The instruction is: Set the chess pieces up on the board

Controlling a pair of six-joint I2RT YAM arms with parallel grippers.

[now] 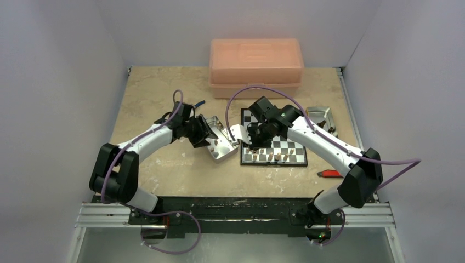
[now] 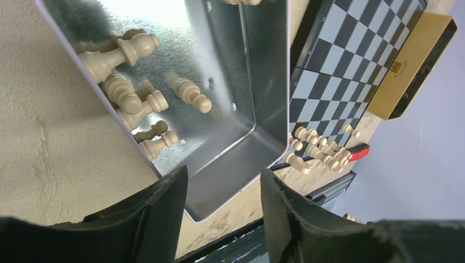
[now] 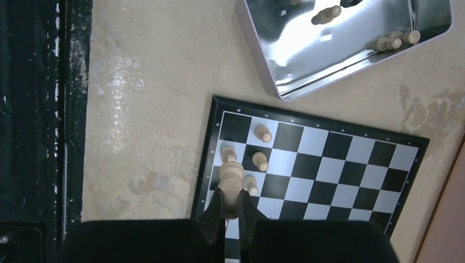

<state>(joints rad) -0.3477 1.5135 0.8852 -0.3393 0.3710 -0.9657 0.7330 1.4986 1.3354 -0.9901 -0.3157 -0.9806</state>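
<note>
Chess pieces (image 3: 260,160) of this kind look like light, hard, smoothly turned wood, tall for their narrow bases. I judge them more likely to slip, twist or topple than to break. The right fingers (image 3: 214,216) are clamped together on one tan piece (image 3: 231,174); one end is pinched and the rest juts out past the tips. It hangs over the edge squares of the board (image 3: 329,164), just beside a few tan pieces standing there, so a careless lowering could knock over a neighbour. A hold across the slim stem, leaving the base free to meet its square, seems the safest.

The left fingers (image 2: 159,213) stand apart with nothing between them, above a corner of the metal tin (image 2: 263,82). More tan pieces lie on their sides inside it. On that shiny floor they will probably roll or skid when nudged, so pinching across the waist rather than the rounded head looks wiser. The tin lies on the worktop (image 3: 148,109), close to the board's edge.
</note>
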